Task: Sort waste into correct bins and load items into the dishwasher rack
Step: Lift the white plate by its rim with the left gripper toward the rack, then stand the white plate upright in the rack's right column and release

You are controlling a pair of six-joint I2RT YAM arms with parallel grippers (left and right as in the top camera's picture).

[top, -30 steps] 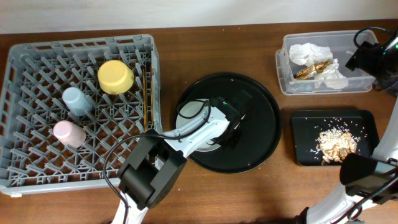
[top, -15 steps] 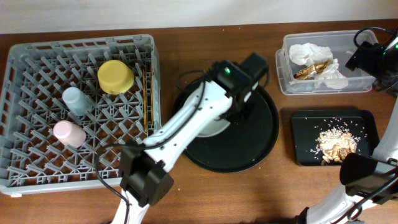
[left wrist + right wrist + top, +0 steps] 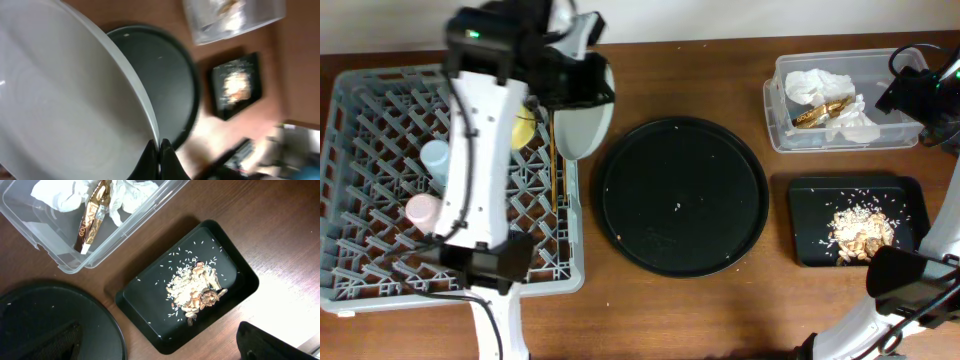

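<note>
Since it left the tray (image 3: 680, 205), plate (image 3: 580, 132) overhangs rack (image 3: 380, 245).

A lab test bench staged as a kitchen clean-up station; wooden table (image 3: 720, 310), dishwasher rack (image 3: 380, 200), clear tub (image 3: 772, 110), black tray (image 3: 810, 200).

brown wooden desk (image 3: 720, 310), pale wall running along its far edge. four things sit straight on it: a large grey dishwasher rack (image 3: 370, 180) filling the left end, a big round black tray (image 3: 682, 196) in the middle just beside the rack's right rim, a clear plastic tub (image 3: 790, 135) at the far right corner, and a flat black rectangular tray (image 3: 810, 220) on the near side of the tub. tub and flat tray lie apart with a strip of bare wood between them; the flat tray sits just right of the round one.
</note>
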